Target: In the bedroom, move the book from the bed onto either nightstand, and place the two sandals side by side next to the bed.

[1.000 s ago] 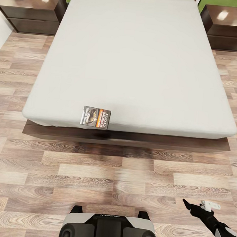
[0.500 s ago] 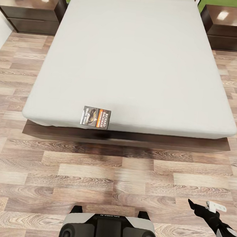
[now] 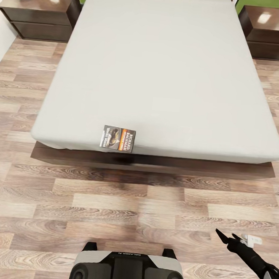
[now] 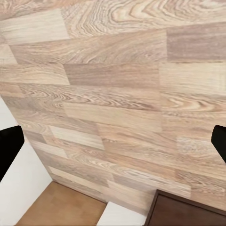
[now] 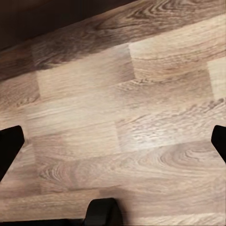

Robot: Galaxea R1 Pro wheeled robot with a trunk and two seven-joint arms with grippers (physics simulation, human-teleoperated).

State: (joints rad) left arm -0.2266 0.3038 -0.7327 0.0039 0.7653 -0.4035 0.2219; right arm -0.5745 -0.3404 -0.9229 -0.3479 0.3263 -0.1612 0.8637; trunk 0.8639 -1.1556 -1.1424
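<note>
Flat, thin paperback book (image 3: 119, 138) lying on the smooth light-grey mattress of the bed (image 3: 162, 74), right at its near edge, left of centre; dark cover, orange band, white lettering. Dark brown platform frame jutting out beneath, above streaky wood-plank floor (image 3: 108, 204). Glossy dark left nightstand (image 3: 40, 18) and right nightstand (image 3: 273, 37) flanking the far end, both cropped by the frame, each bearing a pale rounded object cut off at the top. Right gripper (image 3: 226, 237) hovering low at near right over the floor, jaws spread apart, nothing between them. Left gripper (image 4: 113, 146) over the planks in its wrist view, dark fingertips at opposite borders, jaws released. Headboard mostly out of frame.
</note>
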